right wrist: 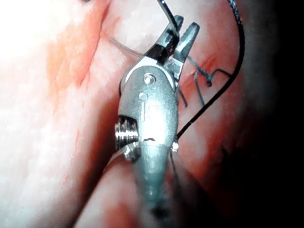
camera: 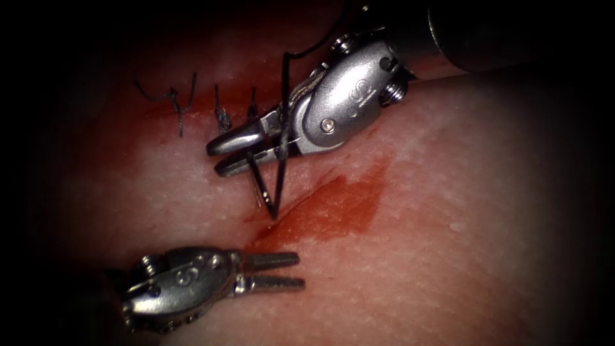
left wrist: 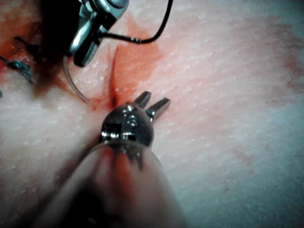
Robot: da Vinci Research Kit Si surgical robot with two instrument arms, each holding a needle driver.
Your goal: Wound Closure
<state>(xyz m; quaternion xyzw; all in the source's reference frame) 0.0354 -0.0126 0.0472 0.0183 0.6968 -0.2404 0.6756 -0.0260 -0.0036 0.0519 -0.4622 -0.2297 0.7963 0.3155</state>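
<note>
**Needle at the open end of the cut**

The needle (camera: 272, 182) hangs from my right tool (camera: 234, 148), whose jaws stand parted; its curve runs down to the tissue (camera: 448, 192), the tip touching at the cut (camera: 282, 214), though I cannot tell whether it has entered. The thread (camera: 285, 83) climbs from the needle past my right wrist. My left tool (camera: 275, 270) lies just below the cut, jaws slightly parted, grasping nothing. Red fluid (camera: 343, 205) spreads right of the cut. Finished stitches with cut ends of thread (camera: 182, 102) stand along the closed part to the left.
</note>
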